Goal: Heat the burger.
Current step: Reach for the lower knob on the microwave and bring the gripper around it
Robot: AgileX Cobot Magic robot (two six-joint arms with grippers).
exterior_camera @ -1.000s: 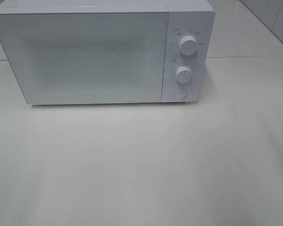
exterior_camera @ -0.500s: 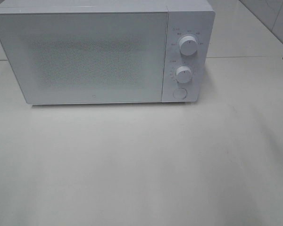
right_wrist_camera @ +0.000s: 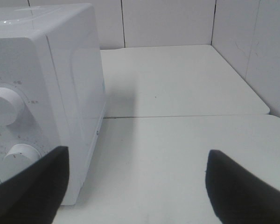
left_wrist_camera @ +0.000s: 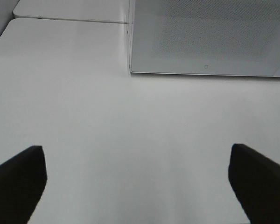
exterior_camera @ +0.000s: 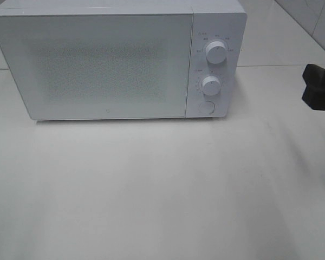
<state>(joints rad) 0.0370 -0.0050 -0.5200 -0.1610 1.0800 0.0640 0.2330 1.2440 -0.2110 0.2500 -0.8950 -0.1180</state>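
Across the white counter nothing lies loose, and the burger is in none of my views. It may sit behind the microwave's speckled door, which I cannot see through, or off camera. The white microwave stands at the back of the counter with that door shut flush. On its control panel, at the right end, are an upper knob, a lower knob and a round button under them. My right claw hangs at the right edge of the high view, level with the panel but well apart from it. Its fingers are spread wide with nothing between them. My left claw hovers over bare counter in front of the door, also spread and empty. I judge this to be the approach to the controls, with no contact made yet. The next move likely calls for bringing the right claw squarely onto the round button or a knob. I would aim one fingertip, since the controls sit close together.
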